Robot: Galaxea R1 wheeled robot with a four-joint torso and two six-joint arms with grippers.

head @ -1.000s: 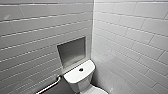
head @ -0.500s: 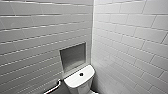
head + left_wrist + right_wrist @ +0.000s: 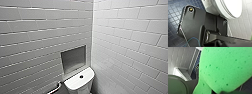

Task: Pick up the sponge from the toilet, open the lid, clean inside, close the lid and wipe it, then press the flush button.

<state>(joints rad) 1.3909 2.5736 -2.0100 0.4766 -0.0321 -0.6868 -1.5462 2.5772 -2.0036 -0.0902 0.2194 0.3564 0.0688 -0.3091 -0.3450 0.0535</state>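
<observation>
- Tiled walls [image 3: 37, 37]: white brick tile, two walls meeting in a corner. Head cam looks into that corner, w/ the toilet [image 3: 80, 83] low and about centre, backed against the left-hand wall.
- Floor [image 3: 175, 15]: dark blue mosaic, seen under the left arm.
- The lid [image 3: 233, 7]: white oval, lying flat on the seat, so judged shut and opening not yet done. Left wrist cam has it close by, just past the robot's own dark plate.
- Key relation: the lid's long axis runs from the tank out toward the robot, and the lid sits below and ahead of both arms. Going by how near its rim shows in the left wrist view, the left arm is prob. the nearer one. The free front edge is the end away from the tank.
- Niche [image 3: 73, 58]: grey recess in the wall just above the tank.
- The sponge [image 3: 224, 68]: bright green, pitted, right up against the right wrist cam, bent and clear of the floor. Off the toilet, so pick-up looks done.
- Right claw: judged clamped on the sponge, from that bend and position.
- Left claw: clenched.
- Grab bar [image 3: 56, 88]: silver, beside the tank.
- Flush button [image 3: 81, 76]: small dark round spot on the tank top, well apart from the sponge.
</observation>
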